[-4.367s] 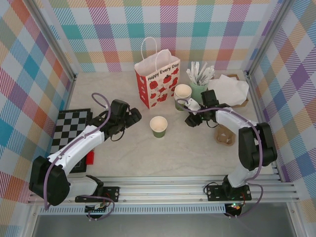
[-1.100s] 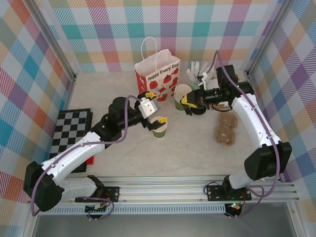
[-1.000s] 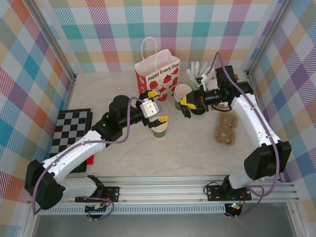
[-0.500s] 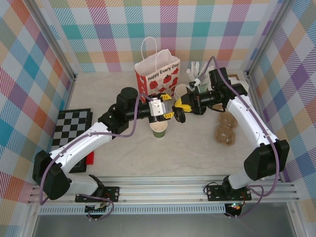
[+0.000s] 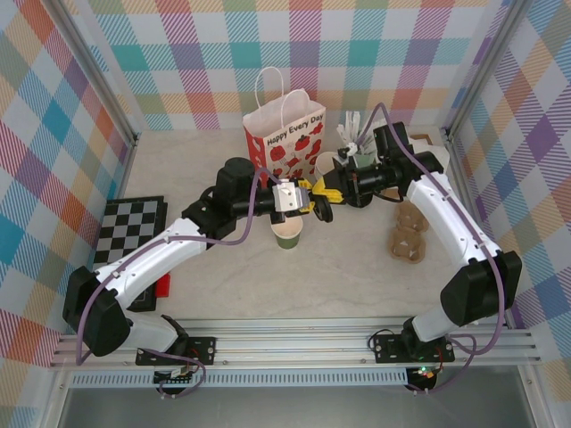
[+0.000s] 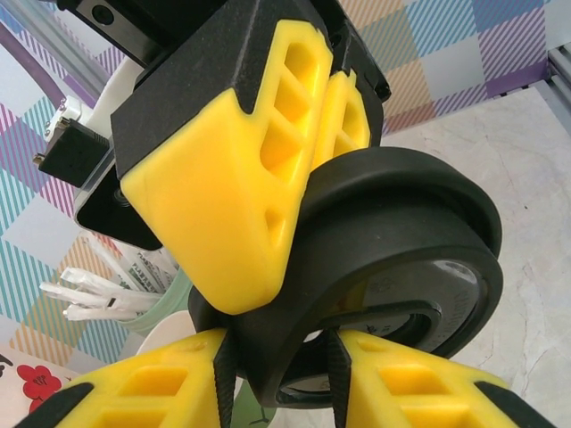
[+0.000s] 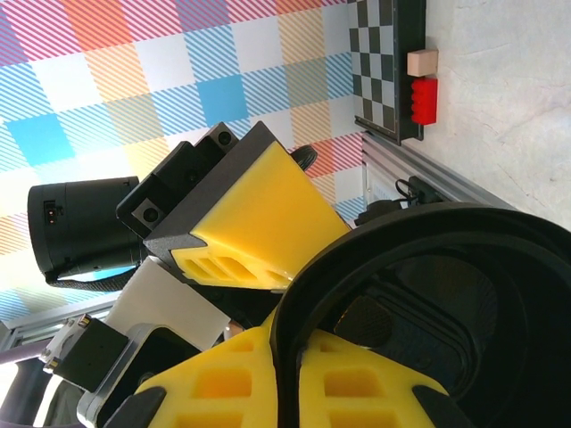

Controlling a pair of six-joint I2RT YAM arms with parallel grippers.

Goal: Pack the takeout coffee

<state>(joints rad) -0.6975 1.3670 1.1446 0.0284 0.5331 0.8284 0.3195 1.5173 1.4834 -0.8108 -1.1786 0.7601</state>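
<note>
The dark-green coffee cup (image 5: 287,232) stands uncovered on the table, its cream inside showing. Just above and to its right hangs the round black lid (image 5: 325,210). My right gripper (image 5: 326,191) is shut on it, and in the right wrist view my right gripper (image 7: 290,357) pinches the lid (image 7: 428,294) at its rim. My left gripper (image 5: 306,196) meets it from the left. In the left wrist view my left gripper (image 6: 281,374) is open, with its fingers on either side of the lid (image 6: 401,223) rim.
A white strawberry paper bag (image 5: 284,143) stands behind the cup. A mint cup of wrapped sticks (image 5: 361,147) and another cup (image 5: 330,163) sit behind the right gripper. A cardboard carrier (image 5: 409,236), white paper (image 5: 421,160), a chessboard (image 5: 125,234) and a red block (image 5: 162,285) lie around.
The right arm lifted the lid and carried it left above the cup. The left arm rose from the table and moved right until its open fingers came around the lid's rim.
</note>
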